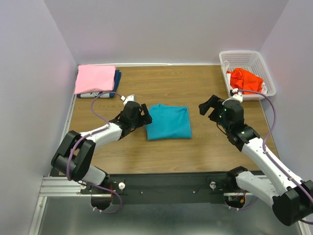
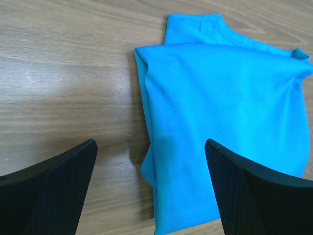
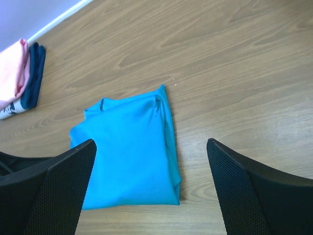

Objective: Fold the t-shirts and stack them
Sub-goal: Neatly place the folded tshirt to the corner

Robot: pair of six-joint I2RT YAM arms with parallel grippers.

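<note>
While the pink shirt (image 1: pixel 95 78) tops the dark blue shirt (image 1: pixel 118 81) at ten o'clock, the left gripper (image 1: pixel 145 113), jaws spread and empty, faces the folded, unstacked teal shirt (image 1: pixel 168 122) at centre — the right gripper (image 1: pixel 209 108) likewise — and the orange-red shirt (image 1: pixel 244 78) waits unfolded in the basket (image 1: pixel 247 55) at two o'clock.

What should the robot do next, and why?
Probably lower the open left end effector onto the edge of the folded teal cloth t-shirt and pinch it: it looks finished, and the folded pink cloth t-shirt tops a stack far left.
</note>
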